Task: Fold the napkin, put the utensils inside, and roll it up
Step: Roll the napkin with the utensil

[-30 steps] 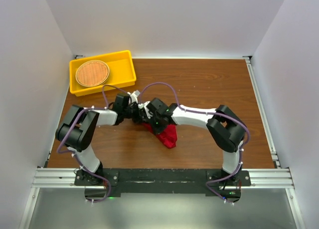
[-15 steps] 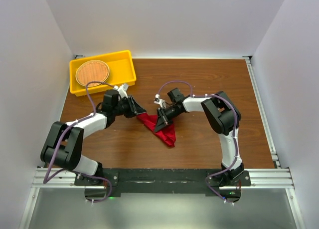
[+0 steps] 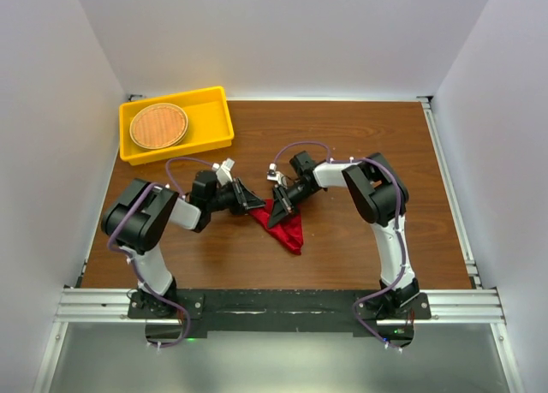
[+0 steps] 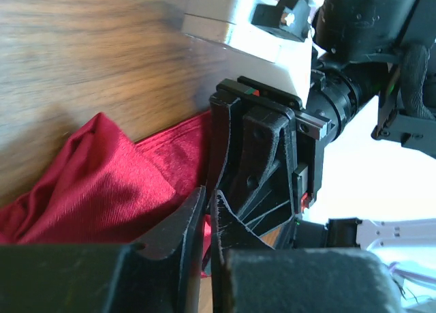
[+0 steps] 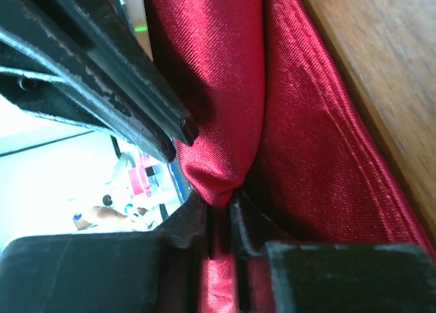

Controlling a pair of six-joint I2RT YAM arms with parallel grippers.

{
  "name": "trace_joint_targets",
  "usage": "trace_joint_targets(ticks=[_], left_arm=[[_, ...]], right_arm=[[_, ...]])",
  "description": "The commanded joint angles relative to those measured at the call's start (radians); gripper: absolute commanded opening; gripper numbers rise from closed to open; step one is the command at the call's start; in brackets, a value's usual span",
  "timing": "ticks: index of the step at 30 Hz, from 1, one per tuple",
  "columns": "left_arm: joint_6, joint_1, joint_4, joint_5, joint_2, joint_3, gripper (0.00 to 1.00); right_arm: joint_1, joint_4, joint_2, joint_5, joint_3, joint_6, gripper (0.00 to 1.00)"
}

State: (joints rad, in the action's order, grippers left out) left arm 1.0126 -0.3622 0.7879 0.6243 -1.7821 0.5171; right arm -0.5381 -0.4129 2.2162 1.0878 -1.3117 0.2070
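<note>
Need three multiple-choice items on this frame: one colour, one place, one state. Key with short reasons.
1. The napkin is: A) blue B) red C) white
2. The round mat lies: A) in the yellow bin B) on the napkin C) beside the napkin
3. The right tool is: A) spread wide B) shut on the napkin C) out of view

Key: 1B, bright red in every view; 2A, it sits inside the bin at the far left corner; 3B, the right wrist view shows red cloth pinched in it.

arms angled inward, left claw point(image 3: 254, 206), right claw point(image 3: 278, 211) both pinched, tips close
</note>
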Motion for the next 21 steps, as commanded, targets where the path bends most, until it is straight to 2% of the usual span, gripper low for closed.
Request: trace_joint_targets(ticks=[1,3,10,14,21], left_arm=[[-0.041,0.0,0.039,-0.044,-0.045,0.001,0.1],[-0.074,0.005,0.005,-0.06,-0.057,-0.002,0.09],[-0.098,0.006,-0.038,-0.064,-0.079,-0.003,0.08],[-0.115,0.006,-0.085,-0.063,-0.082,0.02,0.07],[-0.126,0.006,-0.16,-0.061,-0.085,0.058,0.05]], right_arm=[[0.006,-0.145,-0.022,-0.259,0.009,-0.032,0.23],[0.006,-0.164,-0.07,-0.299,0.006,-0.031,0.31],[-0.003,-0.25,-0.246,-0.42,0.018,-0.052,0.42],[-0.026,-0.302,-0.34,-0.515,0.064,-0.083,0.43],[-0.068,-0.242,-0.454,-0.624,0.245,-0.061,0.43]])
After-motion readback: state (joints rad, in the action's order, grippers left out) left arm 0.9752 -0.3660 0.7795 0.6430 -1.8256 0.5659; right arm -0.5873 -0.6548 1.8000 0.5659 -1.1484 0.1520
